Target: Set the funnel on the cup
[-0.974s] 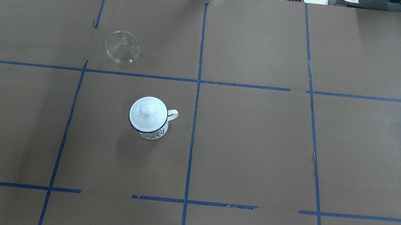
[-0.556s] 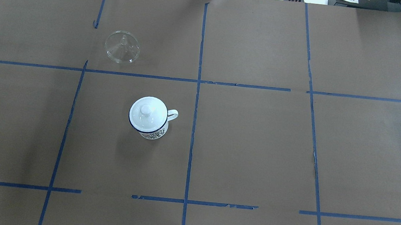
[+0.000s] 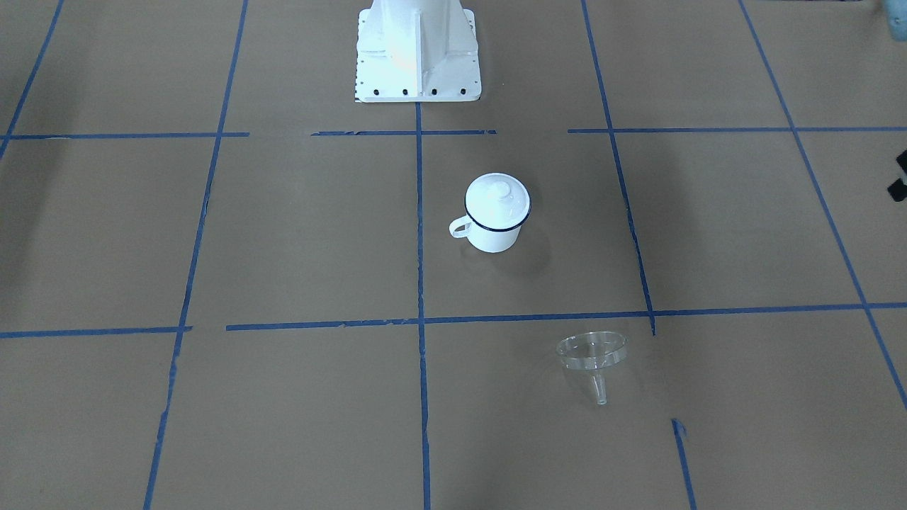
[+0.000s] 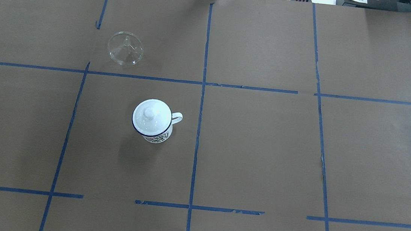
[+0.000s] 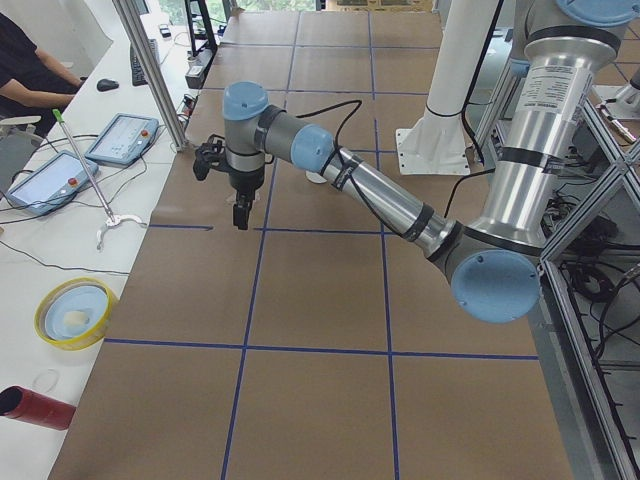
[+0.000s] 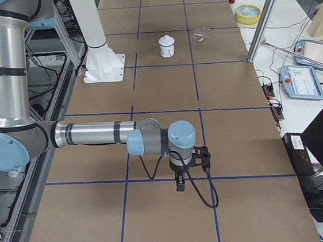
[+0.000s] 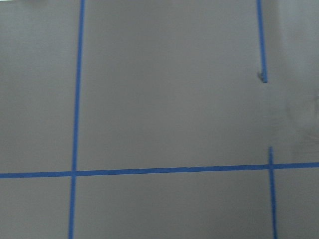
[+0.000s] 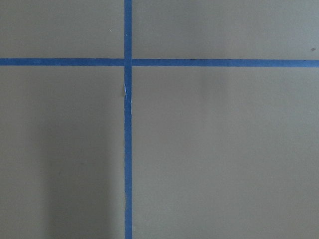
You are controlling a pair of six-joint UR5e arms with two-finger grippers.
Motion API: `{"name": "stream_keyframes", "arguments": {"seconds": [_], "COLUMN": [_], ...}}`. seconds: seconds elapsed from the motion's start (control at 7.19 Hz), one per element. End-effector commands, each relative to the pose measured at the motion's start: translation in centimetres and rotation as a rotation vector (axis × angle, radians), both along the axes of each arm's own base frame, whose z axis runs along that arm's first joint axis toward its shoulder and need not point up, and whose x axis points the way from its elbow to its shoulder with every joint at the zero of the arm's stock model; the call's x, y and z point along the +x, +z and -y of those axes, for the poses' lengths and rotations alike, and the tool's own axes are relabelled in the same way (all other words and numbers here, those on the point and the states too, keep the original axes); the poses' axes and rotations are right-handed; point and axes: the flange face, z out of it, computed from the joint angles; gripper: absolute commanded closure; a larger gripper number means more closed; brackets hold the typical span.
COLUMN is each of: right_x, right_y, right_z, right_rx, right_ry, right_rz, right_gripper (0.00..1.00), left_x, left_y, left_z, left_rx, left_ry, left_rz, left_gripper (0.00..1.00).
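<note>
The clear funnel (image 4: 125,48) lies tilted on the brown paper at the far left of centre, its spout pointing away from the robot; it also shows in the front view (image 3: 592,354). The white mug (image 4: 156,138) with a dark blue rim stands nearer the robot, handle to the right, with a white domed lid (image 4: 149,114) on it. In the front view the mug (image 3: 492,237) carries the lid (image 3: 498,193). My left gripper (image 5: 241,212) and right gripper (image 6: 180,184) show only in the side views, far from both objects; both are open.
The robot's white base (image 3: 418,49) stands at the table's near edge. A yellow bowl (image 5: 75,312), a red cylinder (image 5: 30,408) and tablets (image 5: 122,138) lie past the far edge. An aluminium post (image 6: 266,14) stands there. Blue tape lines grid the paper.
</note>
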Motion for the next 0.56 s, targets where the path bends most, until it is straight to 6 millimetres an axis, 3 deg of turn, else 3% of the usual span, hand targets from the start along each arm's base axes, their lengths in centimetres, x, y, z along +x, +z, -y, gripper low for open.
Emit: {"name": "stream_keyframes", "arguments": {"seconds": [0.0,0.14,0.42], "right_x": [0.0,0.0,0.0], "right_y": [-0.1,0.0,0.0], "right_z": [0.1,0.0,0.0], "right_rx": [0.001,0.0,0.0], "right_ry": [0.0,0.0,0.0], "right_rz": [0.0,0.0,0.0], "right_gripper": [0.0,0.0,0.0], "left_x": [9.9,14.4,22.2], "left_y": [-8.5,-11.5,-14.5], "left_z": [-1.7,-2.6,-4.7], "left_rx": [-0.012,-0.023,-0.052], "left_ry": [0.033,0.061,0.069], "left_rz": [-0.086,-0.116,-0.104], "left_gripper": [0.0,0.0,0.0]}}
